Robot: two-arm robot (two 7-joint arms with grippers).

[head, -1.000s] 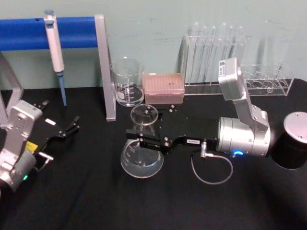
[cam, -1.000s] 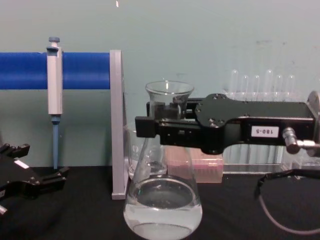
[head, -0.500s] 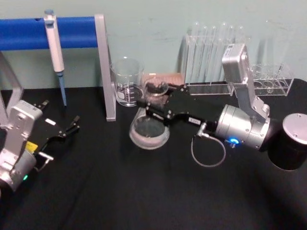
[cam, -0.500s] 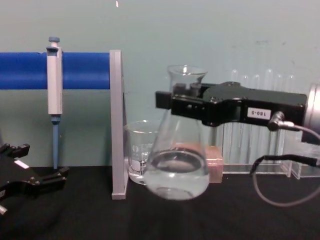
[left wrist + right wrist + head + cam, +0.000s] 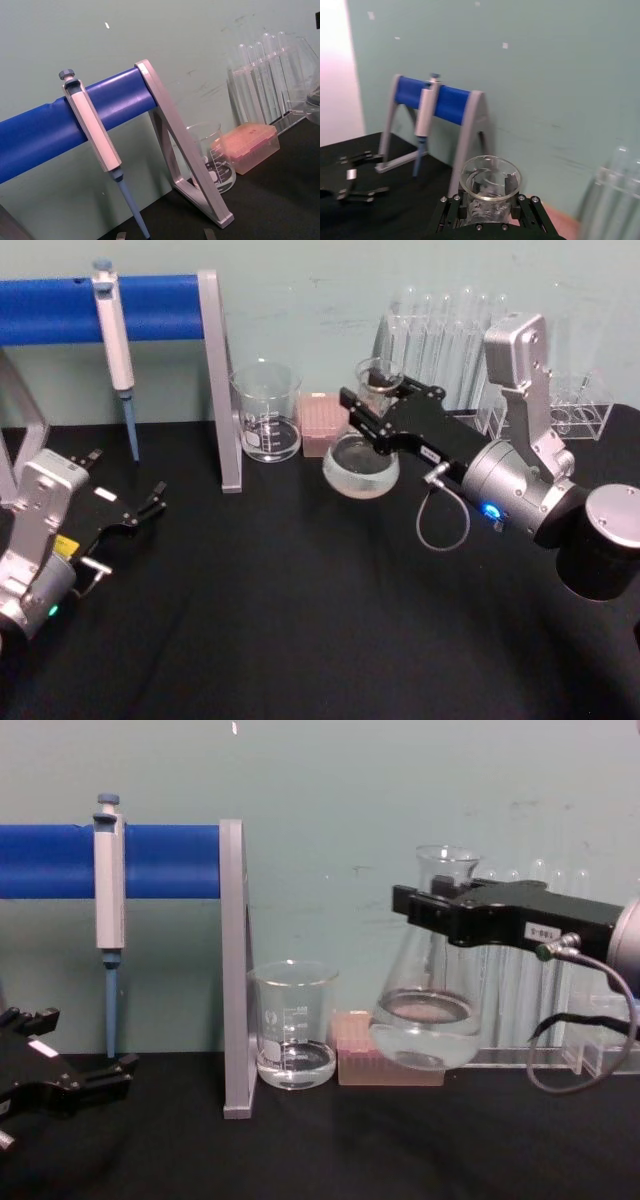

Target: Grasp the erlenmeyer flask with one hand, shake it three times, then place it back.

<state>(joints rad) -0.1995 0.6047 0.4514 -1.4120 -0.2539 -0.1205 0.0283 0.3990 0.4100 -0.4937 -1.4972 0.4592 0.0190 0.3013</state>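
Head view: the right gripper [image 5: 368, 418] is clenched on the neck of the erlenmeyer flask [image 5: 360, 466], which hangs tilted above the black table [image 5: 300, 600], just beside the pink tip box [image 5: 320, 422] and in front of the test tube rack [image 5: 450, 340]. A glass beaker [image 5: 265, 410] stands on the far side of that box, next to the pipette stand [image 5: 150, 307] where a pipette [image 5: 115, 330] hangs. The left gripper [image 5: 150, 500] rests low over the table's left side, jaws spread and holding nothing.

Left wrist view: two fingertips [image 5: 207, 232] sit apart at the frame's edge, facing the pipette [image 5: 92, 127], beaker [image 5: 212, 160] and tip box [image 5: 247, 147].

Right wrist view: the black fingers [image 5: 451, 212] hug the flask's neck just under its flared rim [image 5: 490, 172].

Chest view: the flask [image 5: 425, 1025] is clear of the table, a little liquid in its base, leaning with its neck in the gripper [image 5: 440, 912].
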